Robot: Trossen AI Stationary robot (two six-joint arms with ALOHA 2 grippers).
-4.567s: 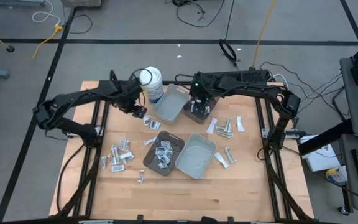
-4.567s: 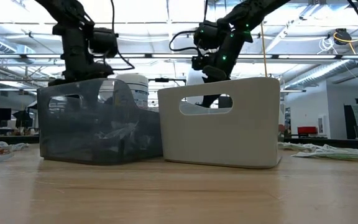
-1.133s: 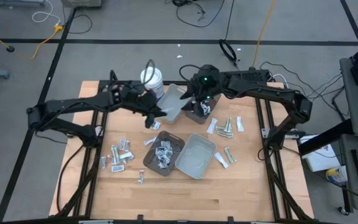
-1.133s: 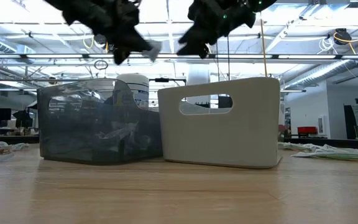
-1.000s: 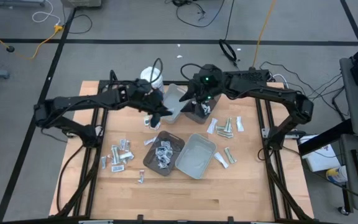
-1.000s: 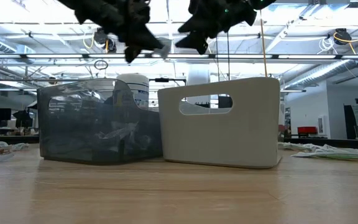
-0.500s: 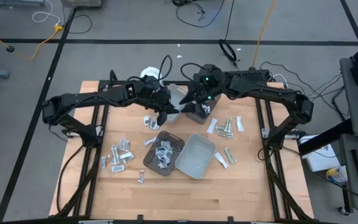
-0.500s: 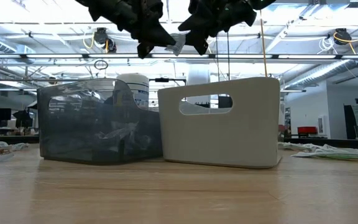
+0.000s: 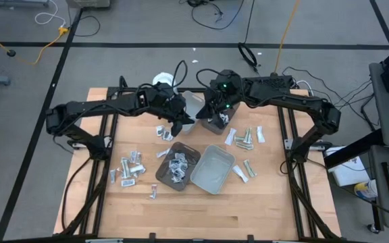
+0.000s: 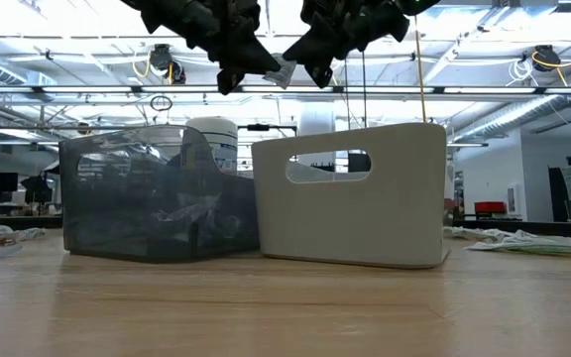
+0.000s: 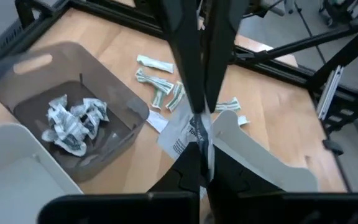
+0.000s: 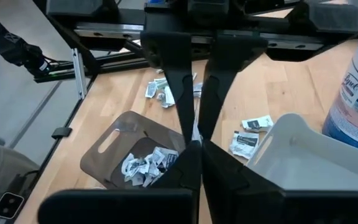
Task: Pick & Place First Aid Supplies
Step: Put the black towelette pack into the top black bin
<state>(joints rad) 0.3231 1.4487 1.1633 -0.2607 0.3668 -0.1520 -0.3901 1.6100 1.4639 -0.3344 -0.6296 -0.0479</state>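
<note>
Handing over mid-air above centre frame: both arms meet over the bench (image 9: 113, 223), well clear of it. Left hand (image 9: 185, 124) pinches a white packet (image 11: 185, 129) with printed text; right hand (image 9: 206, 113), spread a second ago, has just snapped shut on the same packet's edge (image 10: 284, 71). My read: transfer in progress, left must release next.

Brown tray (image 9: 178, 166) at lower centre holds crumpled packets. Grey tray (image 9: 213, 170) beside it looks empty. Loose supplies (image 9: 131, 169) lie lower left.

Low view shows the packet between both hands; high view hides it under the arms. Left wrist view alone shows its print.
</note>
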